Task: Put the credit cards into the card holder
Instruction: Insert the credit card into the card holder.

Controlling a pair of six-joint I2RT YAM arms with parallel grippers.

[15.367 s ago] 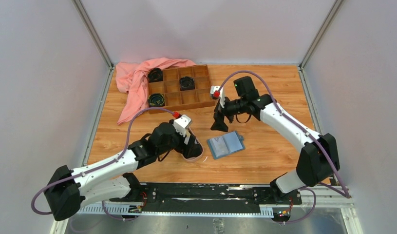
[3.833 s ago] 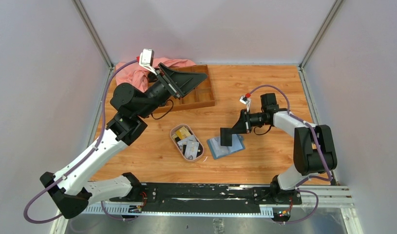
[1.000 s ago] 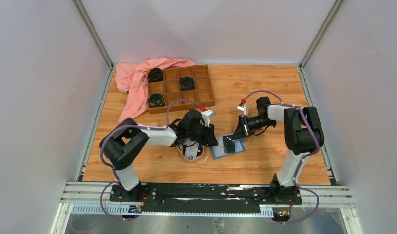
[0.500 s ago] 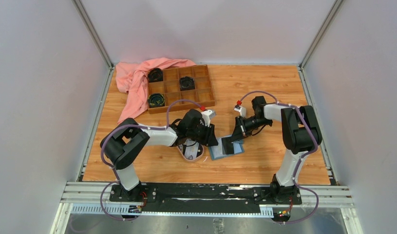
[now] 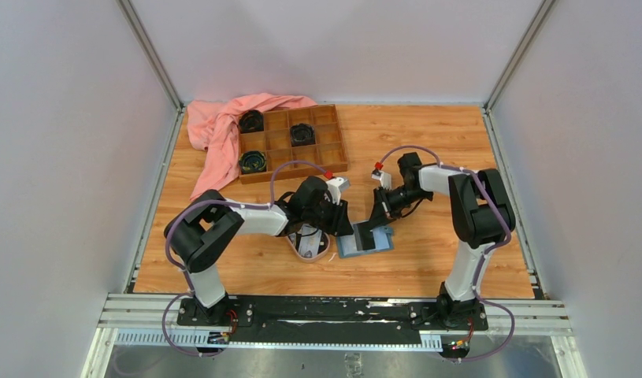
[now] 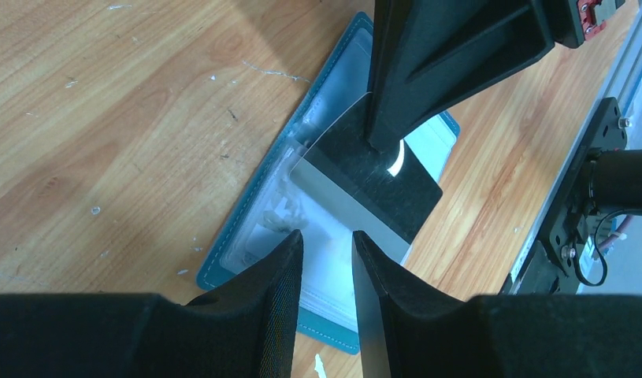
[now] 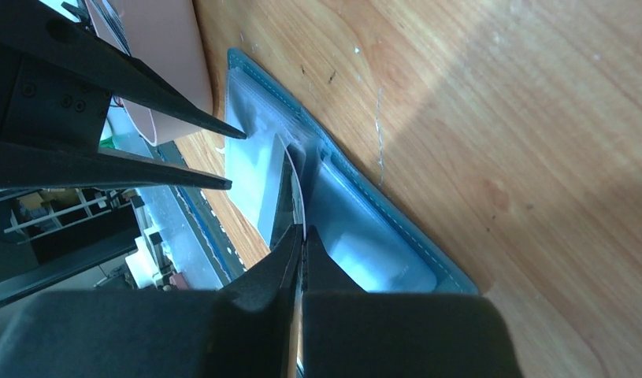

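Observation:
The card holder [image 5: 363,244] lies open on the wood, blue with pale slots [image 6: 262,228]. My right gripper [image 5: 376,224] is shut on a black credit card [image 6: 376,185] with a grey edge. The card stands tilted over the card holder, its lower edge touching the inside near the fold. In the right wrist view it is edge-on between the fingers [image 7: 302,228], above the card holder [image 7: 357,236]. My left gripper [image 6: 328,244] is open with nothing between its fingers, and its tips sit low over the card holder's left half. More pale credit cards [image 5: 308,246] lie in the pink dish.
The pink oval dish [image 5: 297,240] sits just left of the card holder, under my left wrist. A brown wooden compartment tray [image 5: 290,142] with black round items and a pink cloth [image 5: 215,134] are at the back left. The black base rail [image 5: 325,311] runs along the near edge.
My right gripper has shifted a little to the left with the black card, bringing it closer over the card holder. The left arm has moved over to the card holder and down.

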